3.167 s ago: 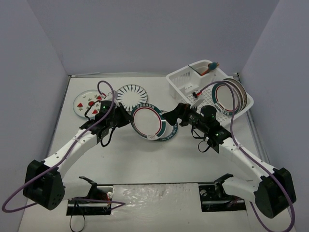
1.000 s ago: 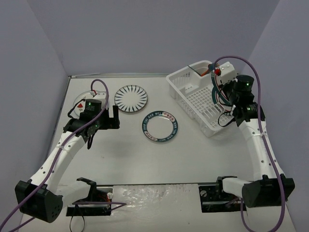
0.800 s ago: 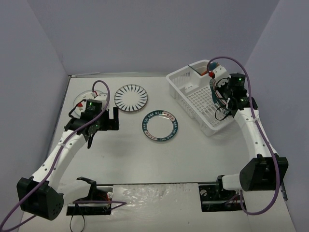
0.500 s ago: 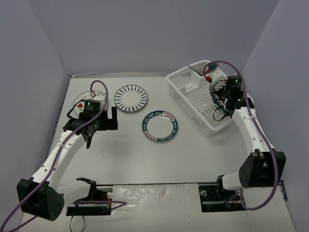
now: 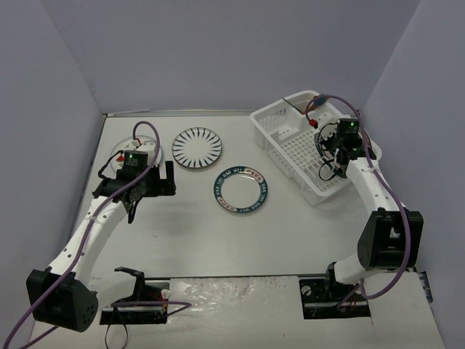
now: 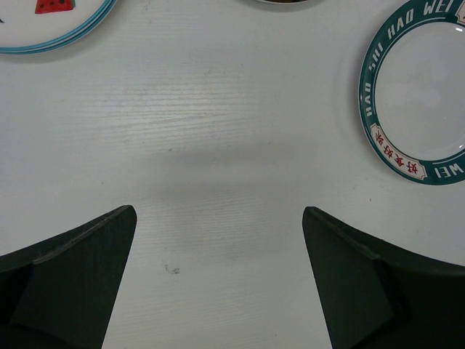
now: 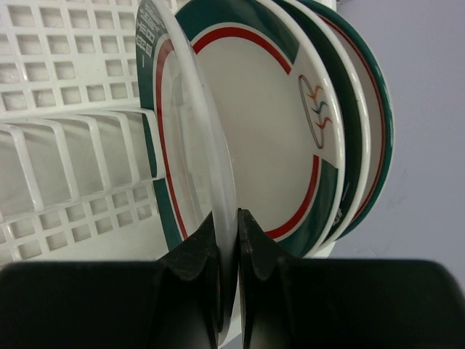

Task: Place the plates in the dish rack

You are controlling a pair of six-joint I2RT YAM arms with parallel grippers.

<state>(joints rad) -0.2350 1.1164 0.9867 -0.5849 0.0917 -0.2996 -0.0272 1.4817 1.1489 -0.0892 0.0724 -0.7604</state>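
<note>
My right gripper [image 7: 237,218] is shut on the rim of a white plate with a green-and-red rim [image 7: 190,123]. That plate stands on edge in the dish rack [image 7: 65,87], beside three other upright plates [image 7: 269,123]. From above, the right gripper [image 5: 331,154] sits inside the white dish rack [image 5: 266,125] and hides those plates. My left gripper [image 5: 161,182] hangs open over bare table. A green-rimmed plate [image 5: 243,191] lies flat at mid-table, also seen at the left wrist view's right edge [image 6: 421,102]. The black-striped plate [image 5: 197,147] and the strawberry plate [image 5: 120,151] lie at the back left.
The rack's corner cup [image 5: 311,103] holds a red and blue utensil. Purple walls close in the table on three sides. The right arm's cable loops above the rack. The strawberry plate's edge [image 6: 51,22] shows at the left wrist view's top left.
The right arm carried the green-and-red plate from mid-table into the rack and, over the last second, settled it among the upright plates. The left arm drew back left, open.
</note>
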